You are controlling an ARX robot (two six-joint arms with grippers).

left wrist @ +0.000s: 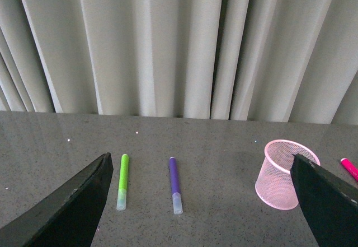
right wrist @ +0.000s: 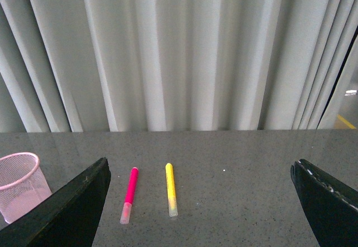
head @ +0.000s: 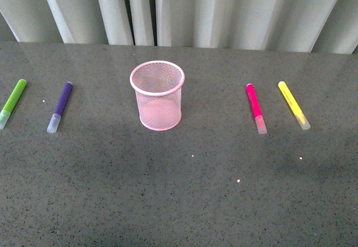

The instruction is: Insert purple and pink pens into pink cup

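Observation:
The pink cup (head: 158, 96) stands upright and empty at the middle of the grey table. The purple pen (head: 60, 106) lies flat to its left, the pink pen (head: 256, 108) flat to its right. Neither arm shows in the front view. My left gripper (left wrist: 201, 202) is open and held above the table; the purple pen (left wrist: 175, 185) lies between its jaws in view, with the pink cup (left wrist: 282, 174) beside one finger (left wrist: 327, 202). My right gripper (right wrist: 201, 202) is open, with the pink pen (right wrist: 129, 195) near one finger (right wrist: 72, 208) and the pink cup (right wrist: 19, 185) at the frame edge.
A lime-green marker (head: 12, 103) lies at the far left of the table, a yellow marker (head: 293, 105) at the far right. Pale curtains (head: 179, 9) hang behind the table's back edge. The green marker (left wrist: 122, 181) and yellow marker (right wrist: 170, 190) also show in the wrist views.

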